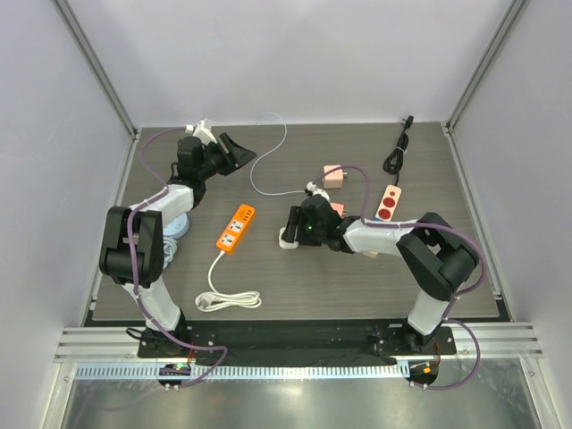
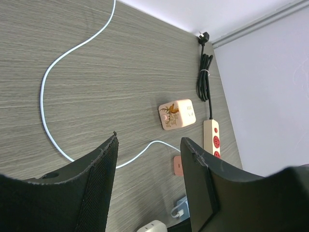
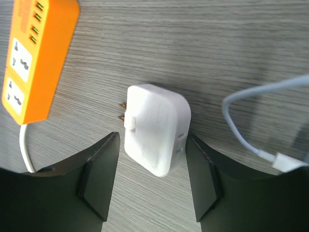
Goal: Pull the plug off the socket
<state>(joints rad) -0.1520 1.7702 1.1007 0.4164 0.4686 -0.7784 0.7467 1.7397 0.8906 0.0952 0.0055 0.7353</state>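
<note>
The right pincer is released. Its two dark fingers stand apart around a white rounded-square charger block that lies flat on the grey wood-grain worktop, its two metal prongs pointing at the left finger. There is a clear gap on that side. On the other side the block sits so close to the finger that I cannot tell whether they touch.

Up and to the left of this pincer lies a long orange power strip, cut off by the picture's edge, with its white cord running down behind the finger. To the right, a thin white cable ends in a connector half hidden by the other finger.

The left pincer is also released, with nothing between its fingers. Beyond them and to the right lies the socket, a long beige power strip with round red outlets. Its near end is hidden behind the right finger. Its bundled black cord runs away toward the back wall. Straight ahead of the fingers sits a pink cube adapter with a printed picture. Nearer, a second pink cube and a small light-blue cube are partly covered.

I cannot make out the dark blue cube plug in any view. From above, the right arm covers the worktop at the beige strip's near end.
</note>
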